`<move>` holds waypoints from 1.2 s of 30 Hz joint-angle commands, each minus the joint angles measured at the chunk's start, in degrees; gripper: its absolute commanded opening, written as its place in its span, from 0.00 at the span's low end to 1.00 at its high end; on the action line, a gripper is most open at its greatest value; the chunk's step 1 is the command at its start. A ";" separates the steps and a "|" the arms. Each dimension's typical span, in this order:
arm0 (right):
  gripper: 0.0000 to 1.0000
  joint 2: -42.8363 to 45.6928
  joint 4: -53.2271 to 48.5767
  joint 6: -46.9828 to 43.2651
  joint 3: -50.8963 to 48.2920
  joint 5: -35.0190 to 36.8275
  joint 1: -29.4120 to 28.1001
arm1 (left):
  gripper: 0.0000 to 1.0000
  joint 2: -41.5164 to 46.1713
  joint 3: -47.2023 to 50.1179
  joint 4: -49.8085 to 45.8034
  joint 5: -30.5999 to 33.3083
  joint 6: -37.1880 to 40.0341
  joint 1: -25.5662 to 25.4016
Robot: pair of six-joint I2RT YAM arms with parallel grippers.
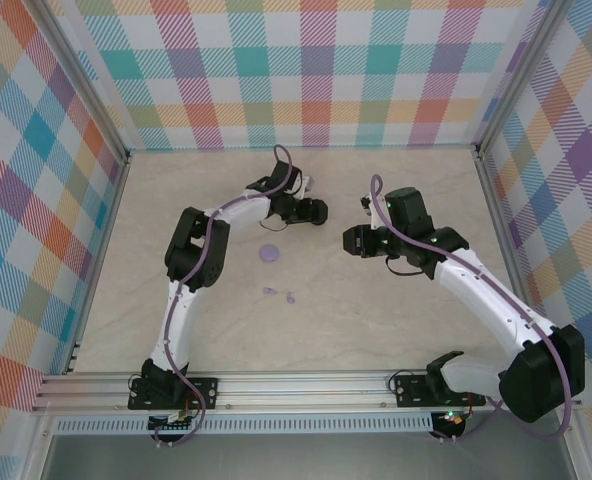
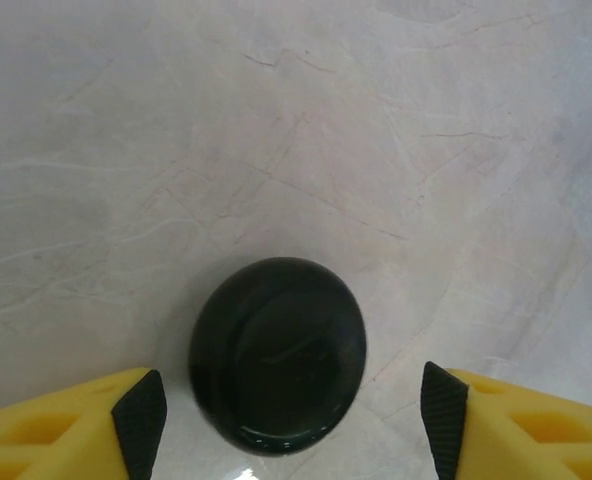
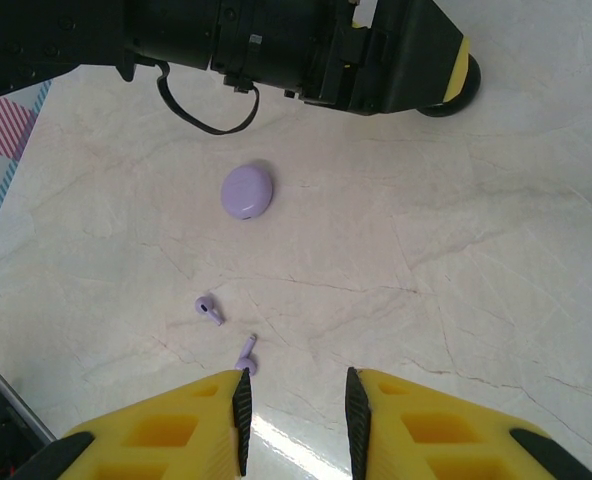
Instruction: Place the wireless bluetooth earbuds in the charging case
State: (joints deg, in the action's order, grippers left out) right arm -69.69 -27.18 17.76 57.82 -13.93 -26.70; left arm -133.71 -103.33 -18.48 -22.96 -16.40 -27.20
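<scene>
A round black charging case (image 2: 276,355), lid closed, lies on the marble table between the fingers of my left gripper (image 2: 292,420). That gripper is open and its pads stand clear of the case on both sides. In the top view the left gripper (image 1: 309,210) is at the black case (image 1: 320,211), far centre. Two lavender earbuds (image 3: 209,308) (image 3: 246,358) lie loose on the table just ahead of my right gripper (image 3: 298,420), which is open a little and holds nothing. A closed lavender charging case (image 3: 247,191) sits beyond them.
From above, the lavender case (image 1: 269,253) and the earbuds (image 1: 269,291) (image 1: 291,298) lie mid-table between the arms; the right gripper (image 1: 348,240) hovers to their right. The left arm (image 3: 276,40) crosses the top of the right wrist view. Plaid walls enclose the table.
</scene>
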 commanded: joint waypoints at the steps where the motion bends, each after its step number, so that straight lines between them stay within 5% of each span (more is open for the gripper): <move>1: 0.34 -0.32 -0.75 -0.09 -0.43 -0.56 -0.09 | 0.72 3.68 -0.03 -4.49 5.01 2.71 1.64; 24: 0.36 -0.66 -0.51 -0.62 -1.23 0.40 -0.09 | 0.75 26.72 21.24 -14.64 22.54 7.29 1.98; 36: 0.37 -1.88 -0.21 -0.56 -0.77 -0.40 -0.13 | 0.80 28.36 27.32 -15.86 26.50 6.30 -1.93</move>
State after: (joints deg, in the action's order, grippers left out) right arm -71.55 -27.53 17.54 56.88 -13.93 -26.70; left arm -106.96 -76.86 -33.26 2.37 -9.58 -28.21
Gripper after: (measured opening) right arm 0.372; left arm 0.800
